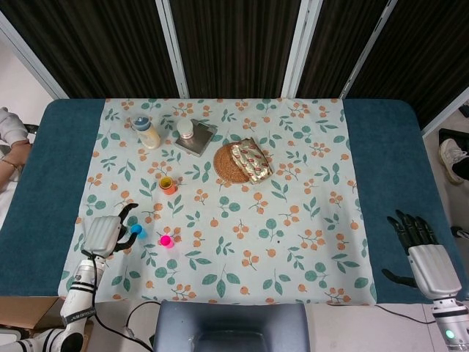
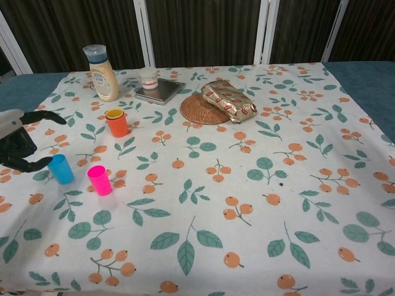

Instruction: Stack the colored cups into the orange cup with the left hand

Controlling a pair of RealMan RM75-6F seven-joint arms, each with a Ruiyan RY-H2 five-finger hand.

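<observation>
The orange cup [image 2: 117,123] stands upright left of the table's middle with a yellow cup nested in it, showing as a yellow rim [image 1: 167,182]. A blue cup [image 2: 61,168] and a pink cup [image 2: 99,180] stand upright closer to the front, side by side; the pink cup [image 1: 166,240] lies right of the blue cup [image 1: 136,229]. My left hand [image 2: 20,140] hovers just left of the blue cup, fingers spread, holding nothing; the head view shows that left hand [image 1: 105,235] too. My right hand [image 1: 419,248] hangs open over the table's right end.
At the back stand a sauce bottle [image 2: 103,64], a small white jar [image 2: 148,78] on a grey slab [image 2: 160,90], and a foil snack packet [image 2: 229,100] lying on a woven coaster [image 2: 203,109]. A floral cloth [image 2: 259,203] covers the table.
</observation>
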